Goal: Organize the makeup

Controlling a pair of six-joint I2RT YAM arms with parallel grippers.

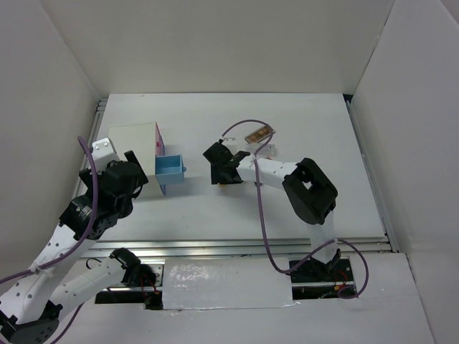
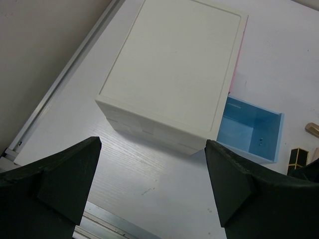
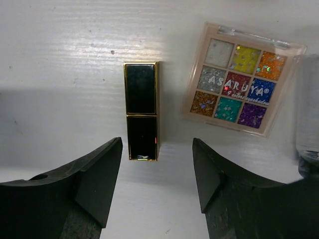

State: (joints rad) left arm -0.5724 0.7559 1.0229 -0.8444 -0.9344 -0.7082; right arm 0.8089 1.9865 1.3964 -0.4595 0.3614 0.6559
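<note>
A black-gold tube [image 3: 142, 110] lies flat on the white table, its near end just between the tips of my right gripper [image 3: 157, 164], closer to the left finger. The jaws stand apart and touch nothing. A multicoloured glitter eyeshadow palette [image 3: 242, 79] lies to the tube's right. From above, my right gripper [image 1: 221, 172] is at mid-table, with a brown palette [image 1: 258, 134] beyond it. My left gripper [image 2: 152, 169] hangs open and empty in front of the white box [image 2: 174, 69], whose blue drawer [image 2: 251, 127] is pulled out and shows nothing inside.
The white box [image 1: 133, 140] with its pink side and open blue drawer [image 1: 171, 172] stands at the left of the table. White walls close in the table on three sides. A metal rail [image 1: 237, 247] runs along the near edge.
</note>
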